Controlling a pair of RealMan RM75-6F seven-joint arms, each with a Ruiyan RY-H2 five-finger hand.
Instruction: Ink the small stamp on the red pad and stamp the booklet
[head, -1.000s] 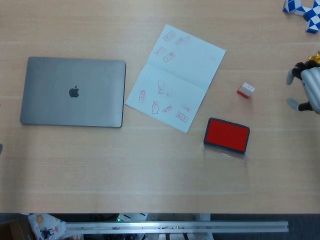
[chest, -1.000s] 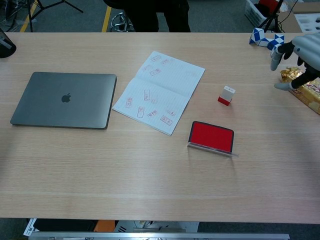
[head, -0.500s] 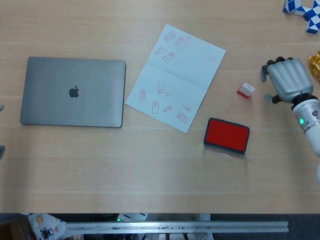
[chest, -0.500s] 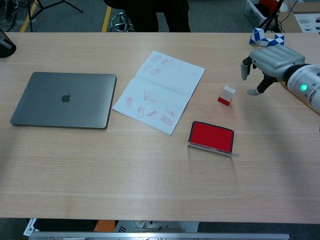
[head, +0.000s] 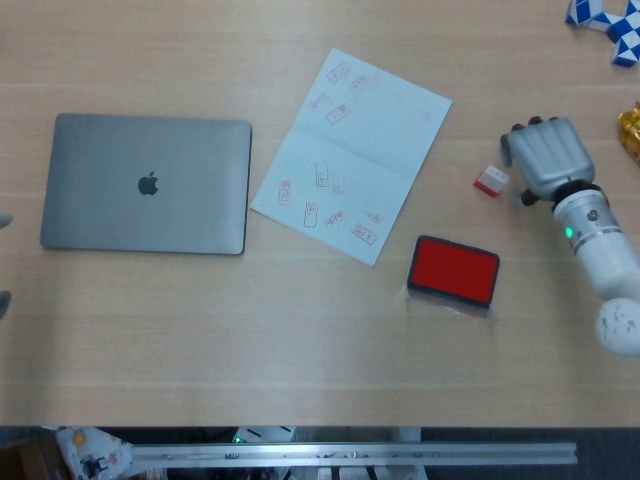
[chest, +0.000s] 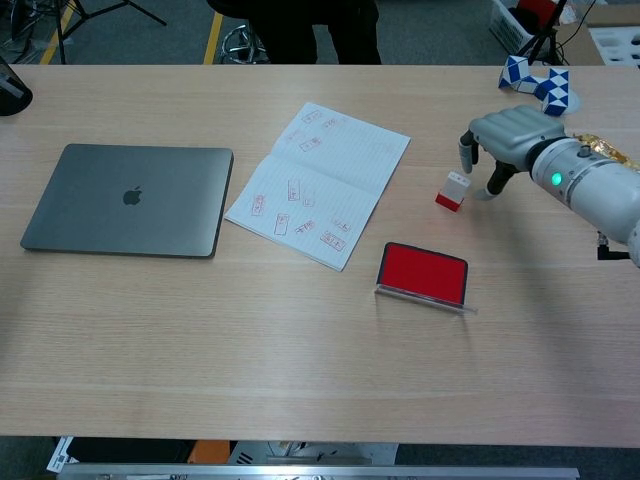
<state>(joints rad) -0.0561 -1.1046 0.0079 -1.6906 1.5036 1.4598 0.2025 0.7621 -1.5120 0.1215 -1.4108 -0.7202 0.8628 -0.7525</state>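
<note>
On the right side of the light wooden desk (head: 300, 340) we have our right hand (head: 543, 155), grey-backed, palm down, just right of the small red-and-white stamp (head: 490, 180). Chest view shows the same hand (chest: 510, 135) hovering beside the stamp (chest: 454, 190): fingers (chest: 466, 152) curled downward and spread apart, nothing between them. One fingertip sits very near the stamp's top; we cannot tell if it touches. The stamp stands upright on the desk, red base down, white cap up.

Red ink pad (head: 453, 270), rectangular with a dark rim, lies open below and slightly left of the stamp, apart from it. In the chest view the pad (chest: 423, 272) has a clear lid edge lying along its near side.

Open lined booklet (head: 350, 155), pale blue-white pages, lies tilted at desk centre, left of the stamp and pad. Both pages already carry several small red stamp marks. Its lower corner comes near the pad without touching.

Closed grey laptop (head: 147, 183) with a logo on the lid sits left of the booklet, just beside its left edge.

Blue-and-white segmented puzzle toy (chest: 533, 77) lies at the far right corner, behind the hand. Gold-wrapped packet (head: 630, 132) shows at the right edge.

Our left hand shows only as a blurred sliver at the left edge of the head view; finger state cannot be told.
</note>
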